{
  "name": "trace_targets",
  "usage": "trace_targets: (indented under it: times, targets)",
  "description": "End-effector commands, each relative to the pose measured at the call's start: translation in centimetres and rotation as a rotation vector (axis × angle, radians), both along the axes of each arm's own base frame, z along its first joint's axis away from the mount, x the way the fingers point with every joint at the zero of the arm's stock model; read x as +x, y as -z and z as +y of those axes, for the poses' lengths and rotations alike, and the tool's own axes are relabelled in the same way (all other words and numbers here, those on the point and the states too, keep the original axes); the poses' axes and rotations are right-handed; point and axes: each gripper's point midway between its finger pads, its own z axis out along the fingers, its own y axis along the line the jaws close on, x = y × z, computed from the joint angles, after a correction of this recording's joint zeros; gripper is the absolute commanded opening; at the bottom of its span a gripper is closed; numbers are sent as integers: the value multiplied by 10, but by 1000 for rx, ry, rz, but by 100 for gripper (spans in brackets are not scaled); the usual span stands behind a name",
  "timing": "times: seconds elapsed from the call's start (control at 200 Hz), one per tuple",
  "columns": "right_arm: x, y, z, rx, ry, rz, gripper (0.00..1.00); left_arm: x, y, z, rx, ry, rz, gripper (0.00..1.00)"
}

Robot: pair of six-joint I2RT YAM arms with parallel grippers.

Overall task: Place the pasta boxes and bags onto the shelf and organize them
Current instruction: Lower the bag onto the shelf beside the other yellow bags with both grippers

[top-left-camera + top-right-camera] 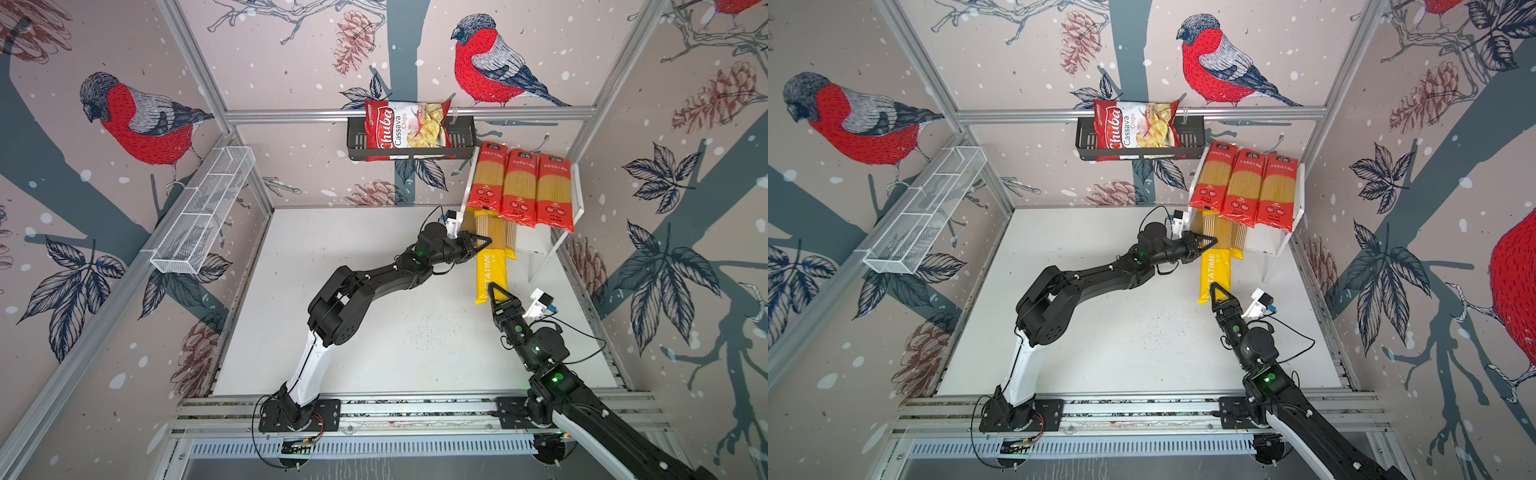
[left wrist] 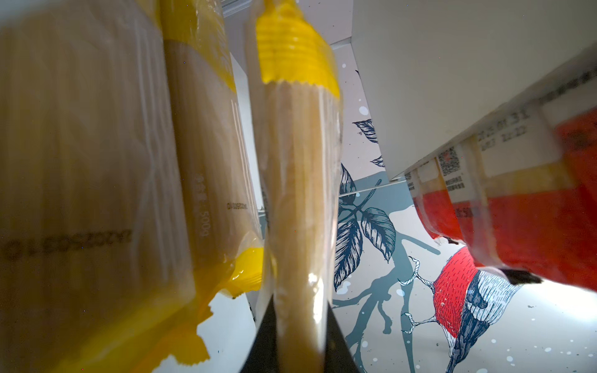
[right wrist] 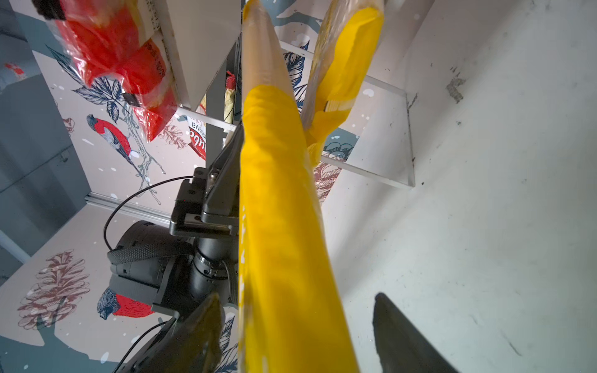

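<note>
On the far left, the long wire basket [image 1: 199, 216] hung on the wall with nothing in it. In the middle of the far wall, the chips bag [image 1: 403, 129] sat in the black basket [image 1: 357, 143]. Neither one was part of this job.

A bit to the right, the left pincer [image 1: 484, 241] reached across to the shelf. It was pressed tight on the yellow packet [image 1: 490, 270], pinching it toward its far end. The left wrist view showed the packet [image 2: 300, 193] squeezed between the two dark fingers [image 2: 265, 342]. Its far end poked in under the top board of the shelf. Its near end stuck out over the white table [image 1: 374, 299].

At that near end was the right pincer [image 1: 496, 291]. Its jaws were spread wide, one on each side of the packet, and in the right wrist view one finger [image 3: 400, 329] stood clear of the yellow wrap.

On the right, against the far wall, stood the shelf [image 1: 536, 241]. Three red packets [image 1: 517, 187] lay side by side on its top board. Two other yellow packets [image 2: 97, 161] were already on the low board, just beside the one being held.

It looked like the last packet was being put in. Next, it likely needed a push toward the far wall until it lay flat and straight beside the other two. Then both pincers would have to let go and back away, taking care not to bump the red packets hanging over the edge.
</note>
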Motion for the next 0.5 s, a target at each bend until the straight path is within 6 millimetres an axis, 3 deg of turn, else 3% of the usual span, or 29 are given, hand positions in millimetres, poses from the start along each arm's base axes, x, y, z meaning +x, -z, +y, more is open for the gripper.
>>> trace_targets:
  times: [0.0,0.275,0.495]
  targets:
    - [0,23,-6,13,26,51,76,-4,-56,4,-135,-7,-115,0]
    - [4,1,-7,21,23,-27,75,-15,-51,1,-150,-1,-92,0]
    - [7,-24,-8,48,32,-113,64,-18,-46,-3,-144,9,-80,2]
